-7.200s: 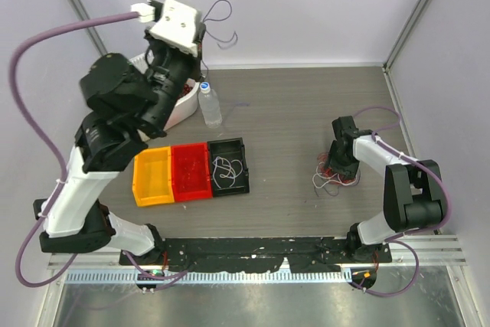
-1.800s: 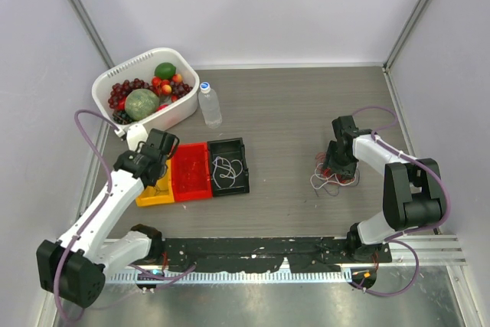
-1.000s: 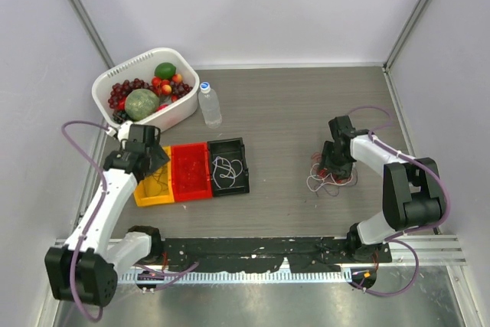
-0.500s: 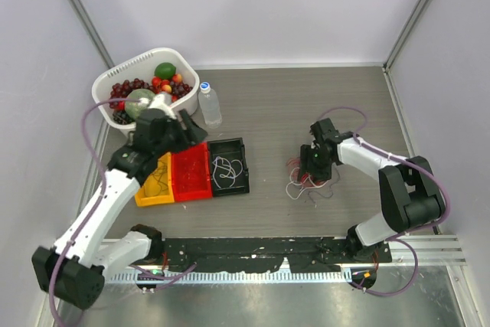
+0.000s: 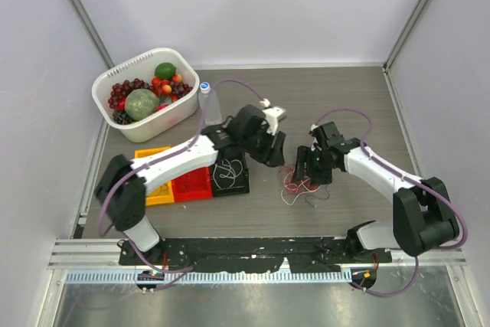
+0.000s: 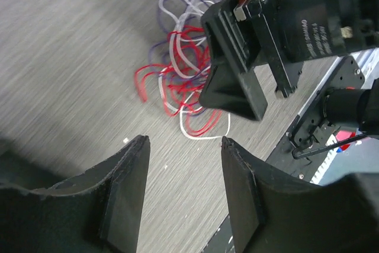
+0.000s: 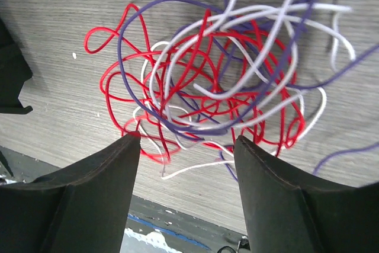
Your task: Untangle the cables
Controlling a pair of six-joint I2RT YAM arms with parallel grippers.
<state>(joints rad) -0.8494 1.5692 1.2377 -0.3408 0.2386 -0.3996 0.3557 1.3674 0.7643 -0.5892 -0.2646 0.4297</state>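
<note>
Our left tool (image 6: 183,143) is spread, and between its two dark fingers (image 6: 124,194) there is only bare surface (image 6: 71,57). Just ahead of its tips lie the cables (image 6: 180,84). They form one flat tangle of red, white and purple loops, with a white loop nearest the tips. Across the tangle the right tool (image 5: 308,170) faces us, one black finger leaning over the far side of the loops.

Our right tool is spread as well and pinches nothing. Seen from its wrist, the tangle lies between its tips and ahead of them. A red loop runs close beside its left finger. We cannot tell whether any strand touches a finger.

From above, the tangle sits on the surface between the two tools, mostly under the right tool's tips, and a few loose ends trail off toward the near edge. Neither tool holds a strand.

Behind the left tool, under its arm, is a black bin (image 5: 246,178) with a white cable (image 5: 224,170) coiled inside. A red bin (image 5: 191,183) touches its far side, and a yellow bin (image 5: 157,195) comes after that. Farther off, beyond the arm, stands a bottle (image 5: 210,109). Past it is a white basket (image 5: 164,116) filled with fruit (image 5: 142,103).
</note>
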